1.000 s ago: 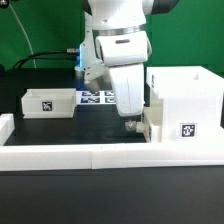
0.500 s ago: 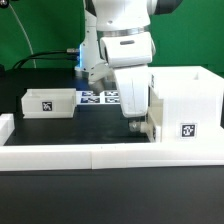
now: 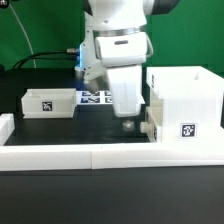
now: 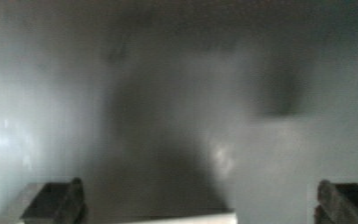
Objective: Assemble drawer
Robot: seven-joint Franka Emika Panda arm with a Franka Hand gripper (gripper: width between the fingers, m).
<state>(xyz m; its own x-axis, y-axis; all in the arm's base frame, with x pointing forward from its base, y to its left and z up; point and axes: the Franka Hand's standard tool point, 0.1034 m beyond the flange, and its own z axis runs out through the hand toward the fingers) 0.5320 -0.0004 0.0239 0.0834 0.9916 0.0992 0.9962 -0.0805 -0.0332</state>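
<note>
Close beside the housing (image 3: 185, 95), the tool (image 3: 126, 122) hangs wide over black table (image 3: 60, 130), green backdrop (image 3: 40, 30) behind.

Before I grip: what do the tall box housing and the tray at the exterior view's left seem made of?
Box housing: probably rigid white plastic, matte; even colour, thick straight walls, no grain or glare. Tray: seemingly the same matte white plastic, matching tone and walls. Their tags look like printed stickers; too small to confirm.
</note>
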